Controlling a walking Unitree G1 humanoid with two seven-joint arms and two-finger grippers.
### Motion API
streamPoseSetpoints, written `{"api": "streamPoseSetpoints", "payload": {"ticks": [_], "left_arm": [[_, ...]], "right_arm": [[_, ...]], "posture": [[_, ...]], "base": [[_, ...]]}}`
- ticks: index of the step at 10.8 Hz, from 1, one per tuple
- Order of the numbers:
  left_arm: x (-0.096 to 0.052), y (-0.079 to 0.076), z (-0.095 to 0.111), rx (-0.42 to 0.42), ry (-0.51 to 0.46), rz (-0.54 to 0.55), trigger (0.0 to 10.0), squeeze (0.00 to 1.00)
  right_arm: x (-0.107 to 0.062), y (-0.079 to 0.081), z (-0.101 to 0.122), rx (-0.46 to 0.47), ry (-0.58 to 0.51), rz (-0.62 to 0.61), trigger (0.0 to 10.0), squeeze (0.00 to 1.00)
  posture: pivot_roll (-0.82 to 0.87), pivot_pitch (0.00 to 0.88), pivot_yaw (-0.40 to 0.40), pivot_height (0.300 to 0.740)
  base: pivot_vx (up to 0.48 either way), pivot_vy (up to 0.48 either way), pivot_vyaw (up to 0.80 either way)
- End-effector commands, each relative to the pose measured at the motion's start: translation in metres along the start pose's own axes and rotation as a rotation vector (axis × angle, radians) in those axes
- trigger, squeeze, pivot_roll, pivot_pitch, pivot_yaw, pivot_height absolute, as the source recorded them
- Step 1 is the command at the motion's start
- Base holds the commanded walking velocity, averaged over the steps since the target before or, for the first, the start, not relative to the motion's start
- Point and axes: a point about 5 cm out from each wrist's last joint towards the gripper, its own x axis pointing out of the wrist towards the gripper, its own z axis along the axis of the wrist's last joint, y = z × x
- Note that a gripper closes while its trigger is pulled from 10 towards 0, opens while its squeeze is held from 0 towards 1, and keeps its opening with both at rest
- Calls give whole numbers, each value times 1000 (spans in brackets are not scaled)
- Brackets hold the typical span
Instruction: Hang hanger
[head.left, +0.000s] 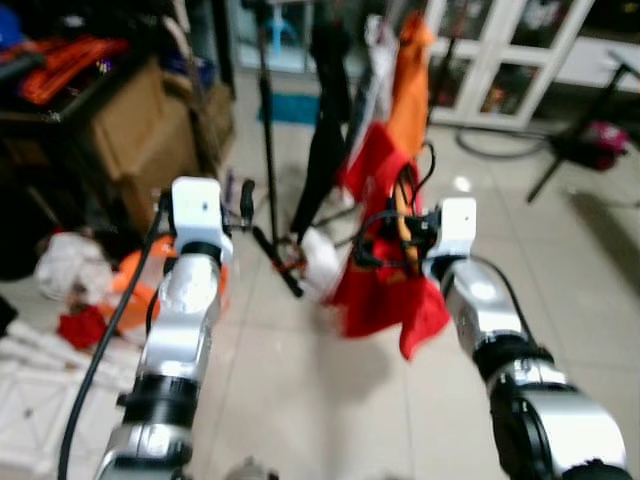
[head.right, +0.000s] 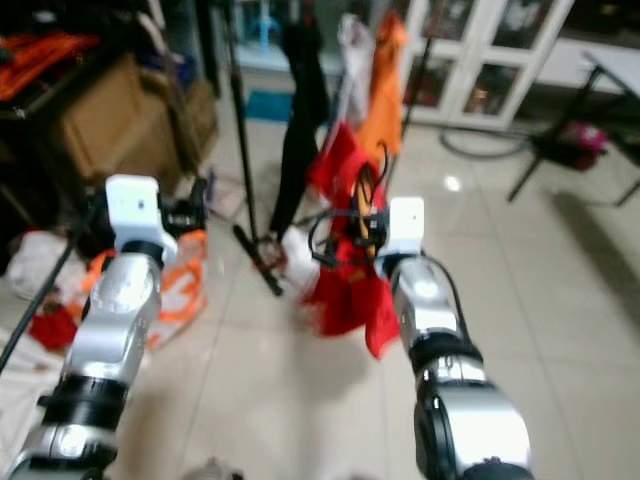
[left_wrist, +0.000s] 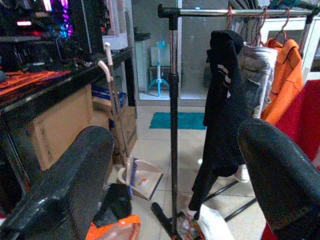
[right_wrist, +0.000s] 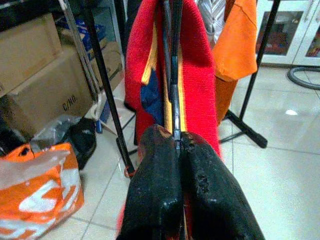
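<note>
My right gripper (right_wrist: 176, 140) is shut on a dark hanger (right_wrist: 172, 60) that carries a red garment (head.left: 380, 290), held up over the floor. Just beyond it stands a clothes rack with a black upright pole (head.left: 268, 130) and a top rail (left_wrist: 225, 11). On the rail hang a black garment (left_wrist: 225, 100), a pale one and an orange one (head.left: 410, 90). The red garment sits in front of the orange one. My left gripper (head.left: 240, 205) is raised to the left of the rack, open, with nothing between its fingers (left_wrist: 75, 175).
Cardboard boxes (head.left: 140, 130) and a dark desk stand at the left. An orange bag (head.left: 135, 280), white clutter (head.left: 30, 390) and a dustpan (left_wrist: 142, 177) lie on the floor near the rack's foot. A black folding stand (head.left: 580, 140) is at the far right, with tiled floor between.
</note>
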Motion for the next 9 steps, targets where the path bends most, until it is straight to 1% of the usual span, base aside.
{"api": "streamPoseSetpoints", "payload": {"ticks": [1,3,9], "left_arm": [[1,-16,-2,2,20,-39,10000,0],[1,-16,-2,-5,17,-43,10000,0],[0,-13,-5,-1,25,-28,10000,0]], "right_arm": [[0,-12,15,-14,-55,-27,0,0],[0,-12,15,-14,-54,-25,0,0],[0,-10,13,-21,-41,-8,0,0]], "posture": [[55,18,-53,740],[55,18,-53,740],[58,19,-57,740]], "base": [[0,0,0],[0,0,0],[331,-344,0]]}}
